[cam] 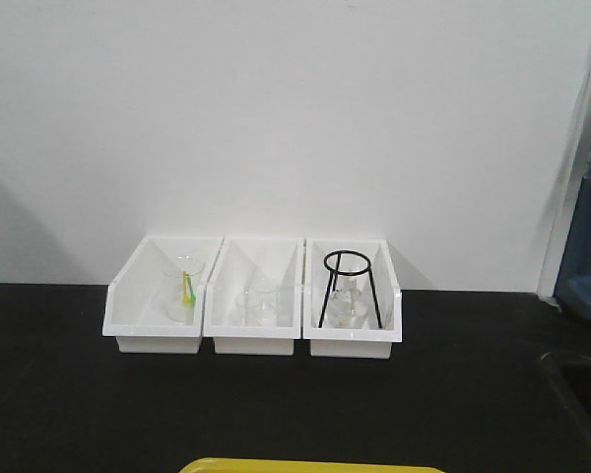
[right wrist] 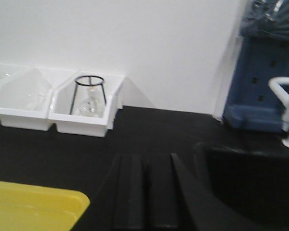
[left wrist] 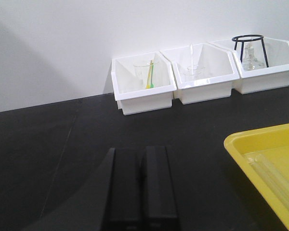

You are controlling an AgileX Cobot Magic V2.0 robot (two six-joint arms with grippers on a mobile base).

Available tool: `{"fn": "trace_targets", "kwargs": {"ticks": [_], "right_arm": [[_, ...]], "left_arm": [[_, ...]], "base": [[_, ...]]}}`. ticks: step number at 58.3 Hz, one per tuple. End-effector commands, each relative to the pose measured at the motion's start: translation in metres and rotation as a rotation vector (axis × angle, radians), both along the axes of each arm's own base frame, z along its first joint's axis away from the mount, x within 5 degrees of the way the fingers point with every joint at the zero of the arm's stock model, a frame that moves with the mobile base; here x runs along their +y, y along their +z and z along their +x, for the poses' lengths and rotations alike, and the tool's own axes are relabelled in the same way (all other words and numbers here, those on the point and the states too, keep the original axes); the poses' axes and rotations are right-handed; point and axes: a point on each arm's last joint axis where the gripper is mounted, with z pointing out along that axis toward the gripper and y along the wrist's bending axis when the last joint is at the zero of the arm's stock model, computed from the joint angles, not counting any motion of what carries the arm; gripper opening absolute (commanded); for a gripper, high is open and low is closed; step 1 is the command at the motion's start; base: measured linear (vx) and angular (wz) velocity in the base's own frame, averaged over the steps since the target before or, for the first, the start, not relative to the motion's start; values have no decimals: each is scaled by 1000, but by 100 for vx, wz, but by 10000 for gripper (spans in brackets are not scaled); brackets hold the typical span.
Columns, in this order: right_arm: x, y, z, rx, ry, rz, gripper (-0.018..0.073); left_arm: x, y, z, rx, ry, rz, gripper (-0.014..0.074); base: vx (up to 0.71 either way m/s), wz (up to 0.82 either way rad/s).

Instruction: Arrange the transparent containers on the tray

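Note:
The yellow tray (left wrist: 279, 142) lies at the lower right of the left wrist view, and clear glass test tubes (left wrist: 274, 180) lie side by side in it. Only the tray's far rim (cam: 310, 465) shows at the bottom edge of the front view, and one corner of the tray (right wrist: 33, 202) shows at the right wrist view's lower left. My left gripper (left wrist: 142, 149) is shut and empty, low over the black table left of the tray. My right gripper (right wrist: 145, 156) is shut and empty too, to the right of the tray. A slender clear tube (left wrist: 191, 55) stands in the middle bin.
Three white open-front bins (cam: 251, 340) stand in a row against the back wall, holding beakers, a flask and a black ring stand (cam: 347, 286). A black sink (right wrist: 250, 183) is sunk into the table at the right, with a blue rack (right wrist: 265, 82) behind it.

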Motion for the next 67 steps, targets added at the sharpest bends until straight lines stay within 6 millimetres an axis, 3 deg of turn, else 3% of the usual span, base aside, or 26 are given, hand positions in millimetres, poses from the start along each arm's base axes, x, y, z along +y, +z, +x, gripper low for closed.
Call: {"fn": "trace_targets", "kwargs": {"ticks": [1,8,16,67], "right_arm": [[-4,-18,-10,-91,-64,3,-3],[-5,-60,-19,-114,-83,31,-3],[-2,-99,-11,-105,-48,32,-3],[-2,-101,-11,-68,-45,28,-1]], "left_arm": [[-1,-3,0,-63,-8,-16,9],[-1,-3,0,-63,-8,-16,9],[-1,-3,0,-64,-8,-16,9],[-1,-3,0,-64,-8,-17,9]], "base": [[0,0],[0,0],[0,0],[0,0]]}}
